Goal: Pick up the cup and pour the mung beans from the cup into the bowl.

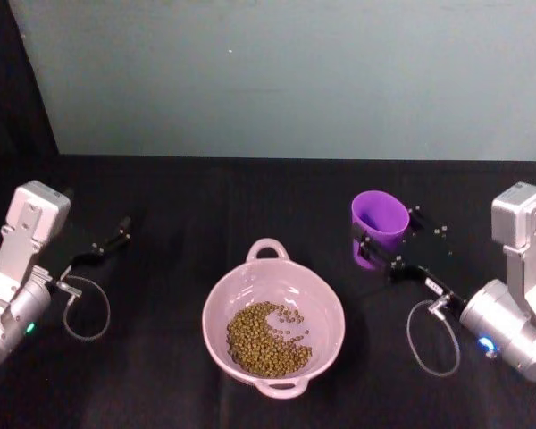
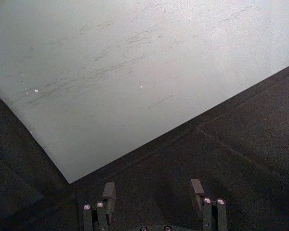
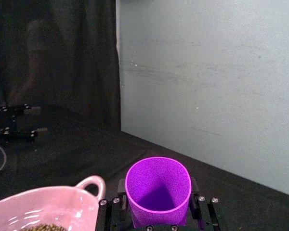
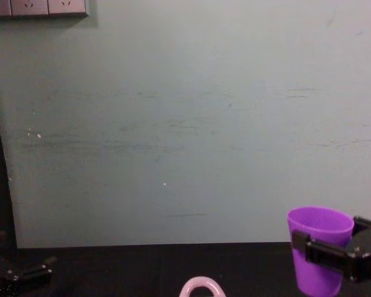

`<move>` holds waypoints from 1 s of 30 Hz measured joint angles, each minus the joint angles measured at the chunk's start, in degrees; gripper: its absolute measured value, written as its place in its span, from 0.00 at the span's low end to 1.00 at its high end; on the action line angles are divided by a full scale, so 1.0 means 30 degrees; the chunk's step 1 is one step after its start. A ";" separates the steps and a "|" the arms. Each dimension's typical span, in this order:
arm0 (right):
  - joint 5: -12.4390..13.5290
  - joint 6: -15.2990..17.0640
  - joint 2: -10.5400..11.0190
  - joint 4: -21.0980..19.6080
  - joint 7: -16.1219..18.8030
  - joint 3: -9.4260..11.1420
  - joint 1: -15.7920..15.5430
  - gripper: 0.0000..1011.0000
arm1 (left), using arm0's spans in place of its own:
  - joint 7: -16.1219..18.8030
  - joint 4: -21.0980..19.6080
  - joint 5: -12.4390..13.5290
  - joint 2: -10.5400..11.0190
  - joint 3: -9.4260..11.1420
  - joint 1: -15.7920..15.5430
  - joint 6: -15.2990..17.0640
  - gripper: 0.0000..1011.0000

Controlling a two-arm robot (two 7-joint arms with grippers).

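Observation:
The purple cup (image 1: 379, 223) stands upright to the right of the pink bowl (image 1: 325, 299), and my right gripper (image 1: 386, 243) is shut on its sides. Seen from the right wrist, the cup (image 3: 158, 190) looks empty inside, with dark fingers (image 3: 199, 211) on either side of it. From the chest the cup (image 4: 318, 247) shows at the lower right with a finger (image 4: 324, 252) across its wall. A heap of mung beans (image 1: 266, 338) lies in the bowl. My left gripper (image 1: 96, 248) rests open at the far left, well away from both; its fingers (image 2: 108, 197) hold nothing.
The table is covered in black cloth (image 1: 179, 206) and ends at a pale wall (image 1: 286, 71) behind. The bowl's handle (image 4: 201, 287) peeks up at the chest view's lower edge. Loose cable loops hang by both wrists (image 1: 87, 308).

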 joint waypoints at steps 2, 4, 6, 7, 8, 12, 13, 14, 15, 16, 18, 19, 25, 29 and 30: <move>0.0214 -0.0343 -0.0009 0.0437 0.0126 -0.0163 -0.0014 0.72 | 0.0000 0.0000 -0.0001 0.0000 -0.0001 0.0000 0.0001 1.00; 0.0309 -0.0583 -0.0028 0.0737 0.0179 -0.0287 -0.0025 0.72 | 0.0001 0.0000 -0.0001 0.0001 0.0000 0.0000 0.0001 1.00; 0.0436 -0.0901 -0.0055 0.1109 0.0200 -0.0426 -0.0036 0.72 | 0.0000 -0.0001 -0.0001 0.0000 -0.0001 -0.0001 0.0001 1.00; 0.0468 -0.0967 -0.0060 0.1211 0.0201 -0.0461 -0.0036 0.72 | 0.0001 0.0000 0.0000 0.0000 0.0000 0.0000 0.0002 1.00; 0.0535 -0.1113 -0.0065 0.1424 0.0195 -0.0523 -0.0037 0.72 | 0.0000 0.0000 -0.0001 0.0000 -0.0001 0.0000 0.0002 1.00; 0.0797 -0.1553 -0.0051 0.1906 0.0162 -0.0662 0.0026 0.72 | 0.0000 0.0000 -0.0001 0.0000 -0.0001 0.0000 0.0001 1.00; 0.0828 -0.1621 -0.0042 0.1990 0.0161 -0.0698 0.0051 0.72 | 0.0000 0.0000 0.0000 0.0000 0.0000 0.0000 0.0001 1.00; 0.0828 -0.1621 -0.0042 0.1990 0.0161 -0.0698 0.0051 0.72 | 0.0000 0.0000 0.0000 0.0000 0.0000 0.0000 0.0001 1.00; 0.0897 -0.1740 -0.0019 0.2140 0.0158 -0.0771 0.0095 0.72 | 0.0000 0.0000 0.0000 0.0000 0.0000 -0.0001 0.0001 1.00; 0.0947 -0.1844 0.0010 0.2270 0.0158 -0.0838 0.0146 0.72 | 0.0000 0.0000 0.0000 -0.0001 0.0000 0.0000 0.0001 1.00; 0.0969 -0.1913 0.0024 0.2338 0.0158 -0.0876 0.0176 0.72 | 0.0000 0.0000 -0.0001 0.0000 -0.0001 -0.0001 0.0001 1.00; 0.1022 -0.2055 0.0055 0.2484 0.0161 -0.0957 0.0234 0.72 | 0.0000 0.0000 -0.0001 0.0000 0.0000 0.0000 0.0001 1.00; 0.1250 -0.2548 0.0110 0.3124 0.0179 -0.1212 0.0438 0.72 | 0.0000 0.0000 -0.0001 0.0000 0.0000 0.0000 0.0001 1.00; 0.1377 -0.2718 0.0122 0.3419 0.0198 -0.1332 0.0522 0.72 | 0.0000 -0.0001 0.0000 0.0000 0.0000 -0.0001 0.0001 1.00; 0.1413 -0.2778 0.0124 0.3549 0.0206 -0.1381 0.0566 0.72 | 0.0000 0.0000 0.0000 0.0000 0.0000 0.0000 0.0001 1.00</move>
